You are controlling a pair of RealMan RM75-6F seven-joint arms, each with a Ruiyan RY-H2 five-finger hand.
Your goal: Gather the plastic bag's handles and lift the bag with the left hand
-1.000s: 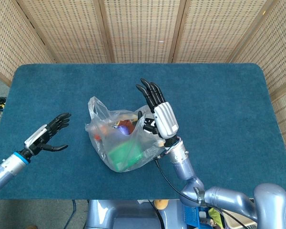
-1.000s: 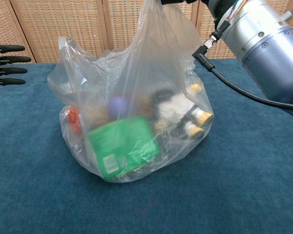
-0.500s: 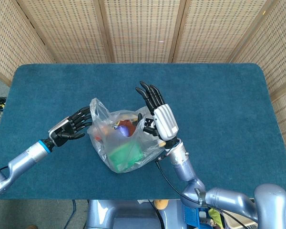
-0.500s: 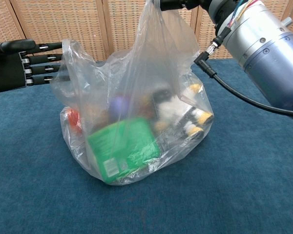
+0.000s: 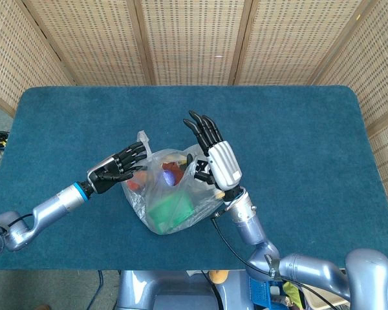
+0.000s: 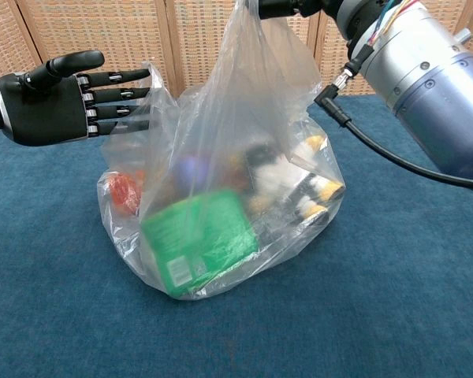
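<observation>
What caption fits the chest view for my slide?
Left hand, fingers straight, reaches the left handle of the plastic bag while the right hand holds the other handle up.

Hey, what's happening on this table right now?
A two-armed robot is working on a clear plastic bag full of groceries on a blue table. The right hand holds one handle up. The left hand, fingers straight and apart, reaches into the other handle at the bag's left side but has not closed on it. The bag sits on the table.
</observation>
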